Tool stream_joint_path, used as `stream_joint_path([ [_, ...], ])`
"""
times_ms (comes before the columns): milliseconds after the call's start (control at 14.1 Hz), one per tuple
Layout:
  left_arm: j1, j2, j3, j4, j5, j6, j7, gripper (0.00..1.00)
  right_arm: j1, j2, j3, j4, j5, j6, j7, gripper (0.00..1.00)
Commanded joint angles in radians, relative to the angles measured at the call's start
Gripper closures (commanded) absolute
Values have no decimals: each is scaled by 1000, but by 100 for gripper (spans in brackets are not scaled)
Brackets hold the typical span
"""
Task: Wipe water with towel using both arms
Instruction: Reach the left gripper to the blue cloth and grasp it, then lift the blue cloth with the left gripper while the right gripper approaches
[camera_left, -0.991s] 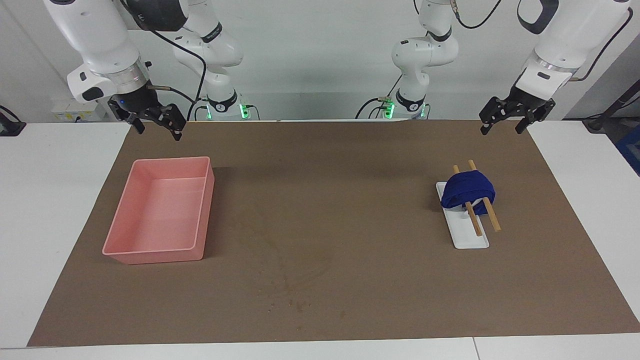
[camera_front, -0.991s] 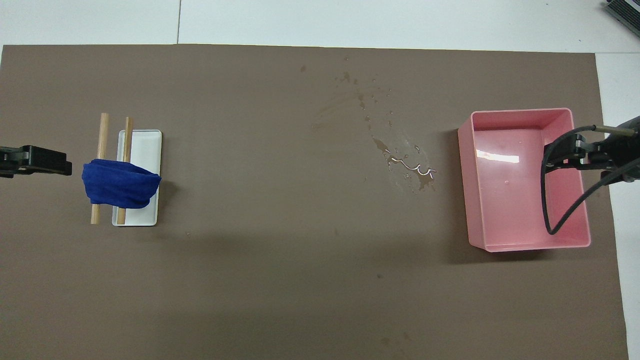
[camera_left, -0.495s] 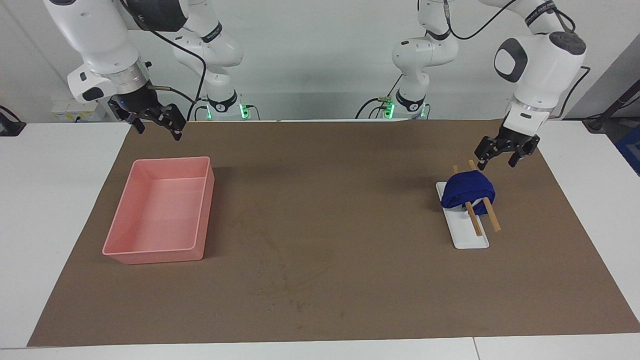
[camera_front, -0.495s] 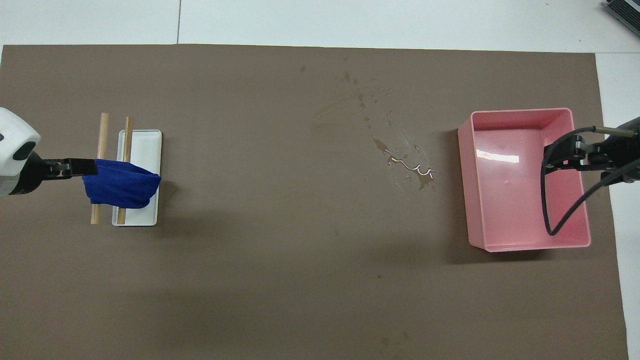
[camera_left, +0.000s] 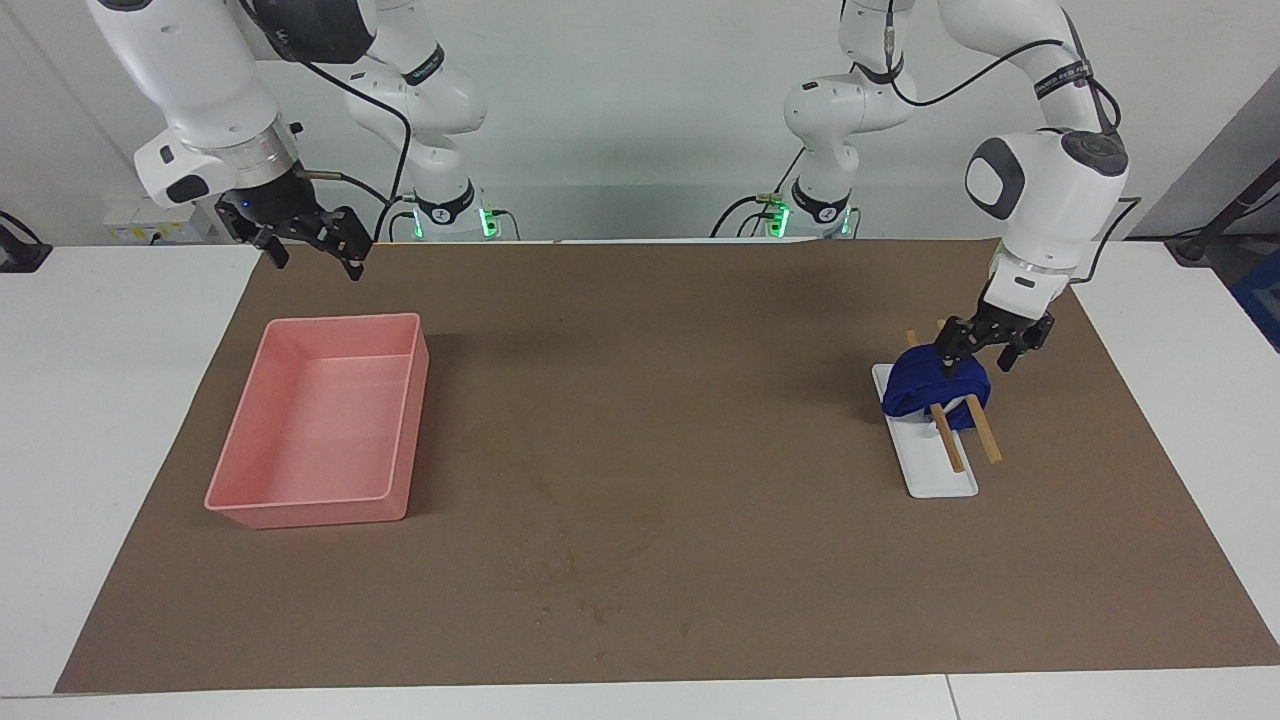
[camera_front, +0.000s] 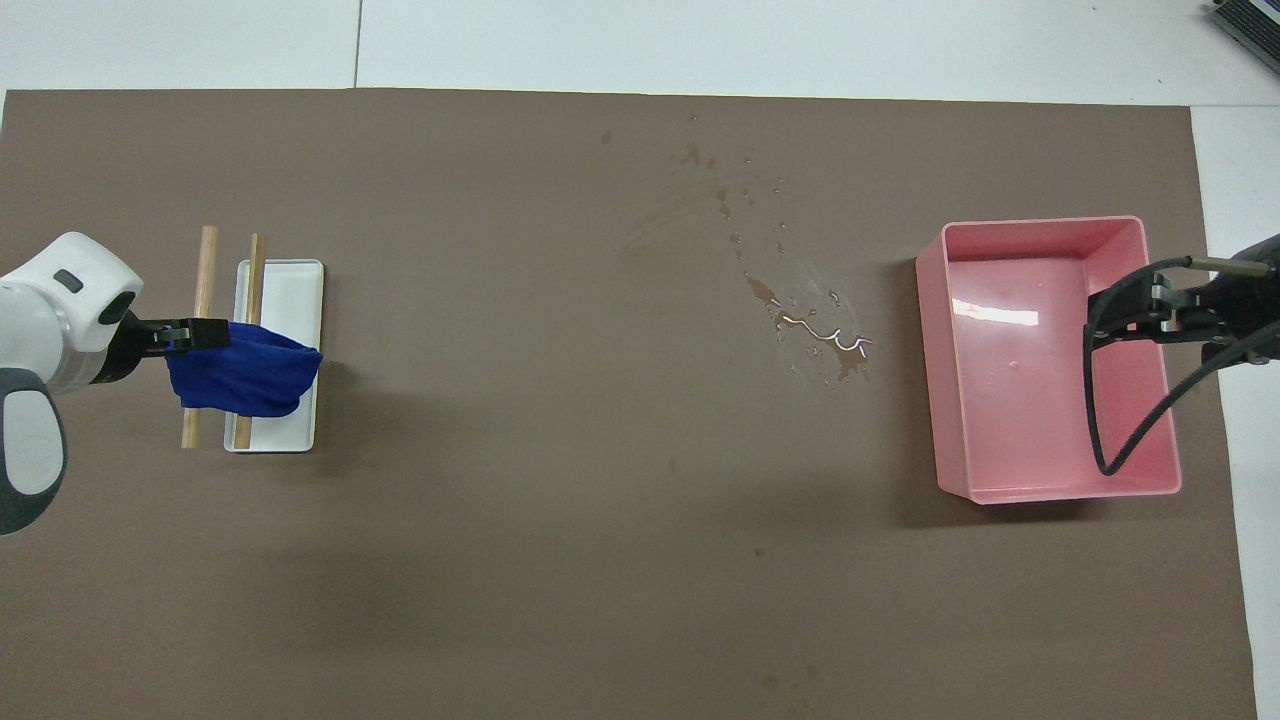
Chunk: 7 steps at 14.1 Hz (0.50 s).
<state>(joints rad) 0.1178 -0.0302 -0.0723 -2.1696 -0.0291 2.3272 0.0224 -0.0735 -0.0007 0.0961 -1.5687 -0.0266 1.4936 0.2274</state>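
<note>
The dark blue towel (camera_left: 933, 387) lies bunched over two wooden sticks (camera_left: 988, 437) on a small white tray (camera_left: 935, 478), toward the left arm's end of the mat. It also shows in the overhead view (camera_front: 245, 370). My left gripper (camera_left: 975, 360) is open and low at the towel's edge nearer to the robots, with its fingers to either side of that edge; it also shows in the overhead view (camera_front: 210, 335). The water (camera_front: 815, 335) is a patch of streaks and specks mid-mat, faint in the facing view (camera_left: 570, 540). My right gripper (camera_left: 315, 250) is open and waits in the air, over the pink tray in the overhead view (camera_front: 1100, 315).
A pink tray (camera_left: 340, 320) stands empty on the brown mat toward the right arm's end, beside the water (camera_front: 930, 350). The white tray (camera_front: 295, 300) and sticks (camera_front: 207, 270) hold the towel. White table surrounds the mat.
My left arm has swung in from the mat's edge and come down to the towel. The right arm, the towel and the water have not moved.
</note>
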Motion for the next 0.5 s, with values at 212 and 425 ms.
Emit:
stream_joint_path([
  [212,6,-14,-4,-27,-8,34,14,46,-25,-30,4,-37,-3,2,-36,0],
  [425,6,-13,-3,-13,-8,29,14,58,-28,-30,4,-39,-3,0,-36,0],
])
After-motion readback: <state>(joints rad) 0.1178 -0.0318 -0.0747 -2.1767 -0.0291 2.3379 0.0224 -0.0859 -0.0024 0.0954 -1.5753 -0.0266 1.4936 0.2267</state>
